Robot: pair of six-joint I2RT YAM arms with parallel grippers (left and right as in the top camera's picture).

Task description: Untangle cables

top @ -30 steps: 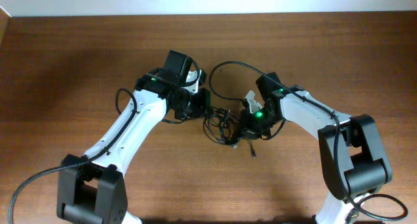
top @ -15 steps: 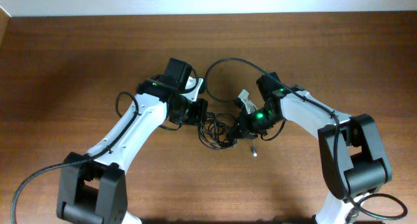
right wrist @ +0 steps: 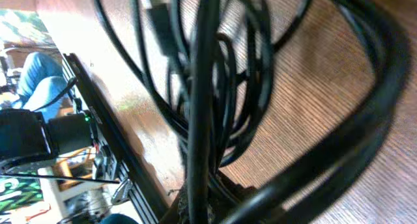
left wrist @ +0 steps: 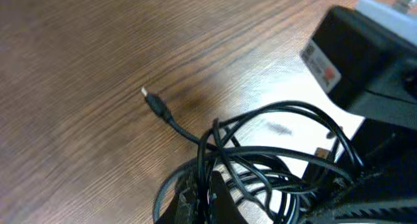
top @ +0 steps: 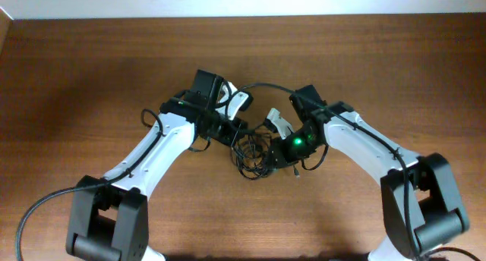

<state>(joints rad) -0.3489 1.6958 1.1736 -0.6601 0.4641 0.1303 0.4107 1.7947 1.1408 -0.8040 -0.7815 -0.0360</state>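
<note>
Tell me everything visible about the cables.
The cables are a few thin, glossy black cords knotted into one loose tangle of overlapping loops. They are held up above the wooden table between the two arms. One free end trails out in the air above the wood and ends in a small plug with a silvery tip. Strands bunch into the left fingers, and one runs taut from the right fingers; both appear to pinch the tangle.
</note>
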